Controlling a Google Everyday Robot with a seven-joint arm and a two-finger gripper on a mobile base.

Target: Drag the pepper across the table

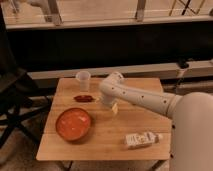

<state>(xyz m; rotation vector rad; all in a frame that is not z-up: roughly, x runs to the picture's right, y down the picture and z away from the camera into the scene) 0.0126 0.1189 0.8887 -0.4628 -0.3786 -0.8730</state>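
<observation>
The pepper point(83, 98) is a small, slim, dark red shape lying on the left half of the light wooden slatted table point(140, 125), just behind the orange-red bowl. My white arm reaches in from the right, and my gripper point(108, 104) hangs near the table's middle, a short way right of the pepper and apart from it. A pale yellowish piece shows at the gripper's lower end, close to the tabletop.
A large round orange-red bowl point(73, 124) sits at the front left. A clear plastic cup point(83, 80) stands at the back left. A white bottle point(141, 139) lies on its side at the front right. A dark chair point(12, 100) stands left of the table.
</observation>
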